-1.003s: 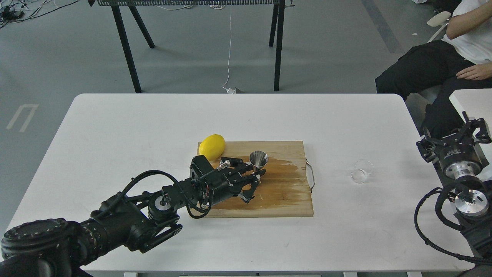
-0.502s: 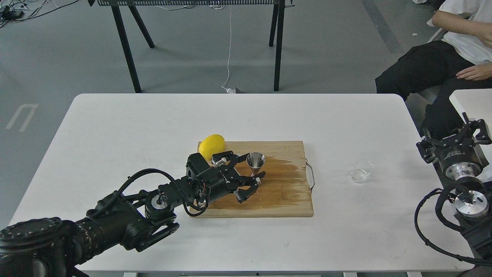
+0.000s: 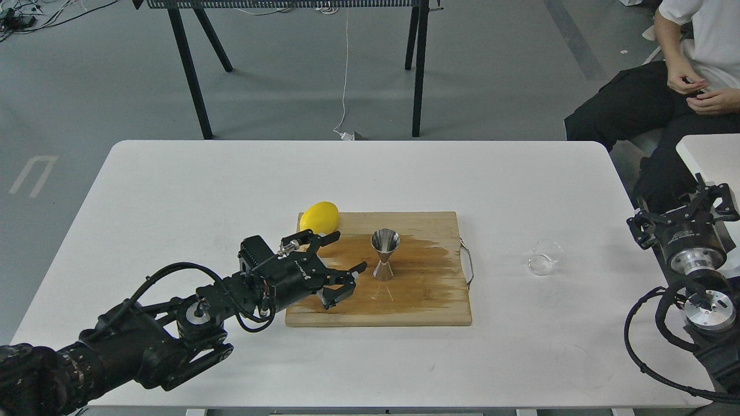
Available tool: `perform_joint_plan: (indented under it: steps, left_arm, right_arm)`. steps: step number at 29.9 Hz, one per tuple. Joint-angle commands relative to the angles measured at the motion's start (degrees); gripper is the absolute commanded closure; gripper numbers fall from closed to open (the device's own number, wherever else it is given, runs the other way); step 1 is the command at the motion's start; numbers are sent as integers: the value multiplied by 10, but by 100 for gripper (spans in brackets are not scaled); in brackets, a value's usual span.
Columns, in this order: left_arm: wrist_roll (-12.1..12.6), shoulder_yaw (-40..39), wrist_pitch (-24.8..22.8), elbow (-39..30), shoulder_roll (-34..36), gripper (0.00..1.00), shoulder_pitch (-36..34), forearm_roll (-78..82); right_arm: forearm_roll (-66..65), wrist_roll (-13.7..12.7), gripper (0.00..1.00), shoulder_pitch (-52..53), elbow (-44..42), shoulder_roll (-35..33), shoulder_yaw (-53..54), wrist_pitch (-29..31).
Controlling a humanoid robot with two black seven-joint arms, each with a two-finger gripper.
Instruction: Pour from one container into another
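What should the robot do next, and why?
Probably draw the left gripper farther back from the jigger. The jigger stands upright and free on the wooden board, the open left gripper is off to its left holding nothing, and the cup sits untouched on the white table nearer the right arm. The jigger has been let go, so the left arm can move clear.
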Motion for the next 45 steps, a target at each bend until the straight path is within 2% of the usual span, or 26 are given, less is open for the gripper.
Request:
perform_joint_plan:
  steps: [1,5,11,13,16,20,23,26,28,32,35,37,39,45]
  left_arm:
    - [-1,-27,-22,-111,68,13,26,0]
    - [-7,-32,-23,-189,124,11,29,-135]
    - [-61,-72,-36,-213,153,11,25,-324]
    - [-69,-101,-47,-214,150,9,23,-399]
    - [-68,-166,-118,-216,145,3,22,-538]
    - [-66,-273,-277,-206,142,0,23,-770]
    - [-65,-330,-337,-181,140,0,23,-896]
    - [-68,-348,-372,-152,126,0,15,-976]
    - [-69,-350,-394,-123,104,0,4,-1019]
    - [-61,-377,-427,-3,73,0,-30,-1121]
    - [-38,-386,-492,76,62,0,-46,-1217]
    - [-15,-386,-513,96,62,0,-53,-1276]
    - [1,-385,-513,101,62,0,-54,-1308]
    - [-1,-385,-512,101,62,0,-56,-1313]
  right_arm:
    - [0,0,0,-2,0,-12,1,0]
    - [0,0,0,0,0,-29,3,0]
    - [1,-3,0,4,3,-47,3,0]
    - [1,-4,0,-2,7,-48,3,0]
    - [5,-4,0,-5,10,-53,6,0]
    - [10,-5,0,-22,26,-65,12,0]
    - [15,-7,0,-56,84,-94,32,0]
    - [50,-9,0,-103,193,-133,48,0]
    - [120,-11,0,-125,268,-157,49,0]
    - [235,-42,0,-166,394,-205,44,0]
    - [241,-47,0,-179,447,-209,45,0]
    - [243,-48,0,-185,462,-204,44,0]
    - [243,-48,0,-192,480,-201,43,0]
    - [225,-48,0,-240,502,-160,40,0]
